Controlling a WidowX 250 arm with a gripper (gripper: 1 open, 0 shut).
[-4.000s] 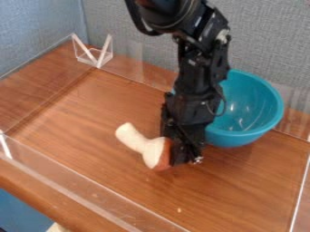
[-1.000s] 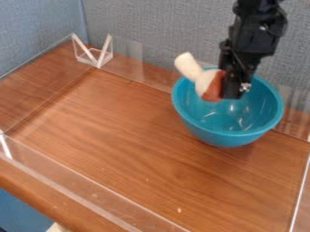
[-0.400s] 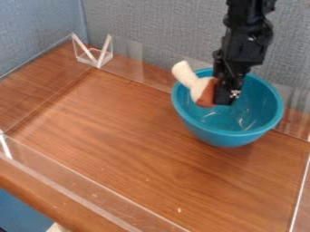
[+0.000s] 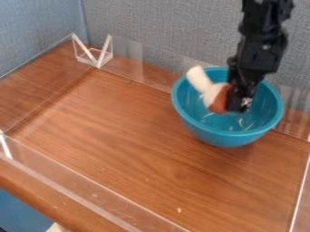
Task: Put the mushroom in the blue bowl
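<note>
The blue bowl [image 4: 213, 129] stands at the right of the wooden table, glossy teal and deep. My gripper [image 4: 233, 98] reaches down from above into the bowl's mouth and is shut on the mushroom [image 4: 206, 87]. The mushroom lies tilted: its cream stem sticks out up and left toward the bowl's back-left rim, and its orange-red cap sits between the fingers, partly hidden by them. The black arm covers the bowl's back wall.
A clear acrylic wall [image 4: 296, 204] rims the wooden table [image 4: 109, 136] on the front and sides. A small clear folded stand [image 4: 92, 52] sits at the back left. A grey fabric backdrop rises behind.
The gripper has sunk lower and shifted slightly right with the mushroom, from above the bowl's rim down into its mouth. Earlier still it held the mushroom on the table.
</note>
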